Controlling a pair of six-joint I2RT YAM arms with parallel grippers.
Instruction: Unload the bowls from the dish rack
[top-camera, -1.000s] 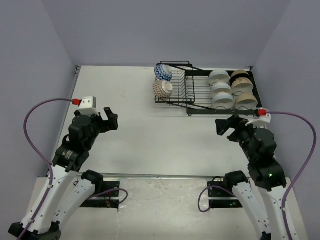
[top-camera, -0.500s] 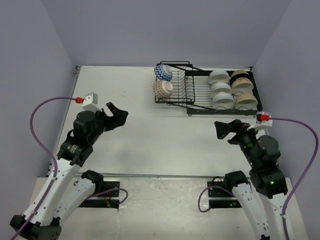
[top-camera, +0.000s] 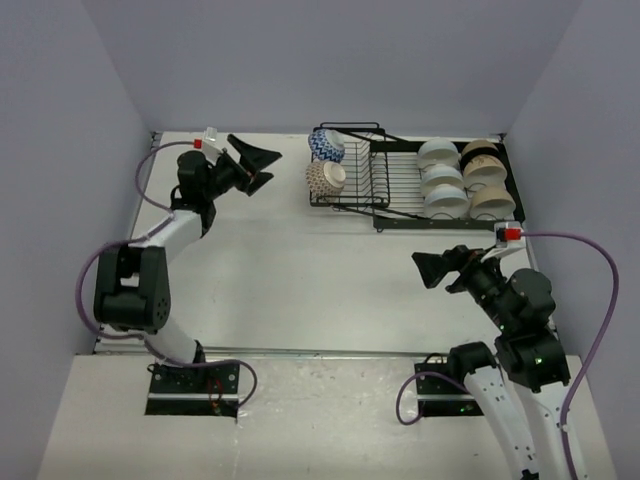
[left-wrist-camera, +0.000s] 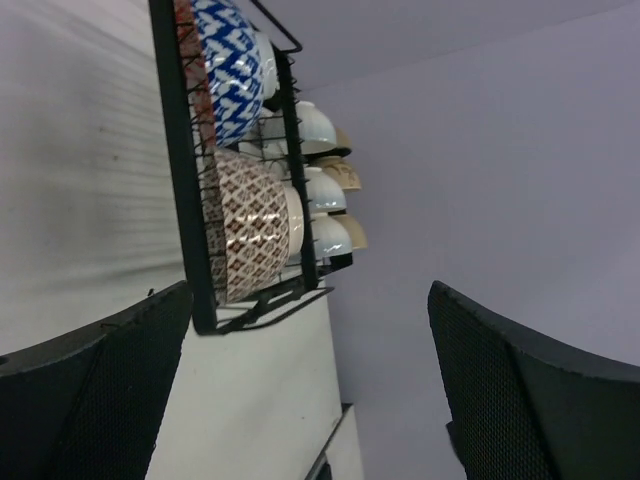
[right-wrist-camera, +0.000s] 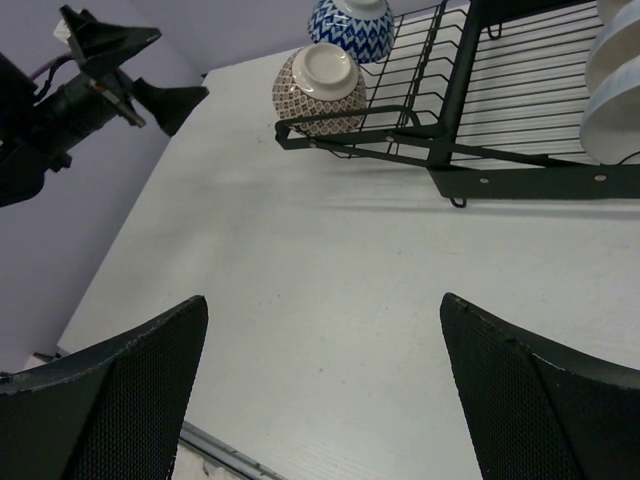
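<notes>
Near the table's far edge, the left gripper (top-camera: 258, 163) holds its mesh-textured black fingers (left-wrist-camera: 520, 400) wide apart, facing the black wire dish rack (top-camera: 350, 203) in the far right corner. Glossy round bowls (top-camera: 441, 178) stand on edge inside it. The right gripper (top-camera: 432, 270) is likewise spread.

The rack (top-camera: 375, 176) stood at the table's (top-camera: 280, 270) far right. At its left end sat two bowls (top-camera: 327, 177), one behind the other; six bowls (top-camera: 443, 178) stood in two rows on its right part.
</notes>
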